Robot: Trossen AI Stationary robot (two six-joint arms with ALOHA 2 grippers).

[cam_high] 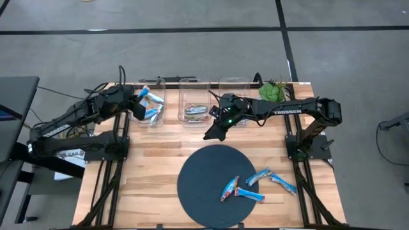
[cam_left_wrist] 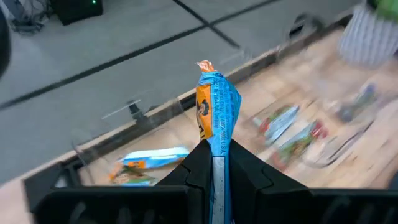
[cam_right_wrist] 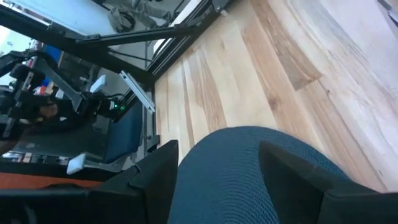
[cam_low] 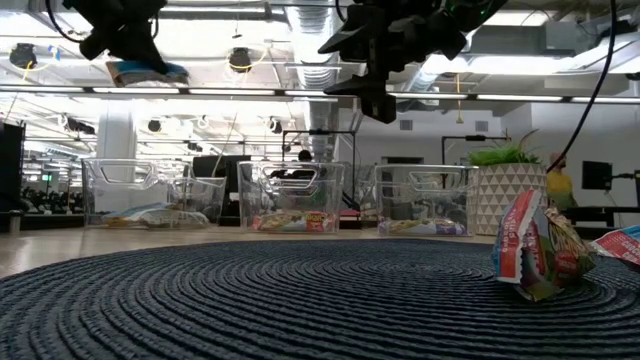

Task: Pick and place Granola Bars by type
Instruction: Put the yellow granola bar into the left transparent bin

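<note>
My left gripper (cam_high: 139,102) is shut on a blue granola bar (cam_left_wrist: 217,109) and holds it over the left clear bin (cam_high: 152,105). More blue bars (cam_left_wrist: 146,163) lie in that bin. Multicoloured bars (cam_high: 195,111) lie in the middle bin. My right gripper (cam_high: 214,131) is open and empty. It hovers above the far edge of the dark round mat (cam_high: 204,176), and its fingers (cam_right_wrist: 158,174) frame the mat's weave. Several bars remain on the mat's near right part and on the wood beside it: a multicoloured one (cam_high: 230,188), another (cam_high: 250,195) and two blue ones (cam_high: 259,177), (cam_high: 283,184). My left gripper pinches the blue bar between its two fingers (cam_left_wrist: 199,165) at one end (cam_left_wrist: 216,149). The rest of the wrapper sticks out past the fingertips along their line. The bar is lifted clear, high above the left bin (cam_low: 150,190), as the low view shows (cam_low: 148,72).
Three clear bins stand in a row along the far edge; the right one (cam_high: 234,96) holds a few bars. A potted green plant (cam_high: 273,91) sits at the far right corner. Bare wood lies between the bins and the mat.
</note>
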